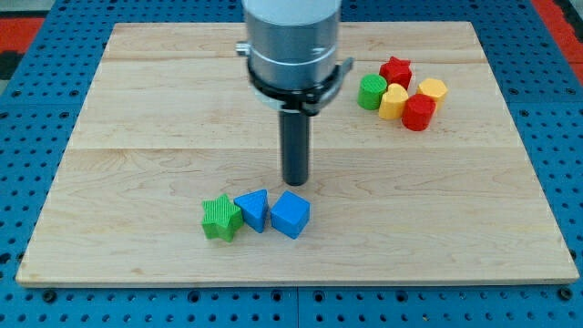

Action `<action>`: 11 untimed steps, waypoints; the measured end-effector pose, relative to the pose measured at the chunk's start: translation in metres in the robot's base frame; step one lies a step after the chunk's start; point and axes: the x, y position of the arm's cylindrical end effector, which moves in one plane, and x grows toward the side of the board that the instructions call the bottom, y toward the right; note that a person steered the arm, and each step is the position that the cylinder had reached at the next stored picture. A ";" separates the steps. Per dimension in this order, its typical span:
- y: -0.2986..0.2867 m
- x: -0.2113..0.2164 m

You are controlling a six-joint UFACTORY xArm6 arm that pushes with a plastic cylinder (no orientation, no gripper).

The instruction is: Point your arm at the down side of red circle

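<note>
My tip (296,181) rests on the desk (137,137) near the middle, just above the blue cube (291,215) and close to the blue triangle (253,210); the green star (221,218) lies at the left of that row; the tip appears not to touch any of them, though the gap to the cube is small.

The red circle (418,113) sits well apart, toward the view's upper right, at the lower right of a tight cluster; the yellow heart (393,102) touches it on its left, the yellow hexagon (433,89) sits just above it, the red star (395,69) and green circle (372,92) lie further up and left.

There is no pincer on this arm, only the rod, so it holds nothing and there is no opening to report.

As I judge it, the task is barely begun; the tip is far from its goal, which is the bare desk just below the red circle; what is left is the whole crossing to the right, and slightly up the view; the path looks free of blocks, provided the tip stays below the cluster and stops short of the circle's lower edge.
</note>
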 end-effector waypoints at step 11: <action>0.151 -0.037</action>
